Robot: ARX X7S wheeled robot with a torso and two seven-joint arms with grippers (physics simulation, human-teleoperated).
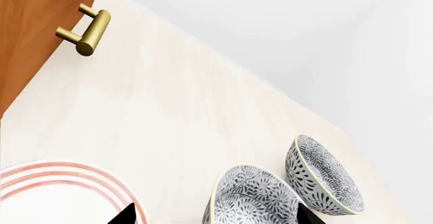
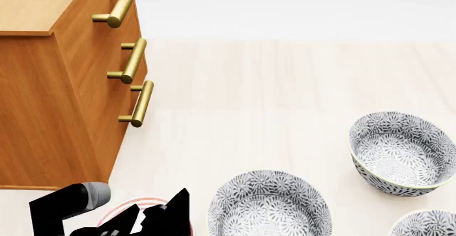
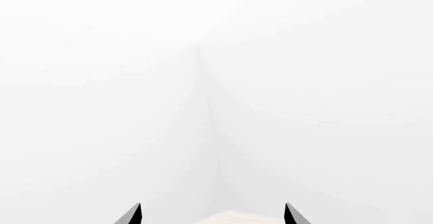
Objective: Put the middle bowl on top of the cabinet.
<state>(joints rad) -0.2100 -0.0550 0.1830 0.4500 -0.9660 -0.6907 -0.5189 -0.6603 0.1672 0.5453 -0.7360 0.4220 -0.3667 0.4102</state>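
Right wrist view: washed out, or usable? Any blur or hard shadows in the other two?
Right wrist view: almost all flat white wall, only the open right gripper tips and a sliver of table; nothing to work from. Left wrist view: sharp, soft even light, faint shadows. Head view: sharp; the cabinet and middle bowl cast only faint shadows.

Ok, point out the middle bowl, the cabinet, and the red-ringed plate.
middle bowl (image 2: 269,206): head view, patterned inside.
cabinet (image 2: 42,102): head view, its side panel.
red-ringed plate (image 1: 61,188): left wrist view, ringed rim.
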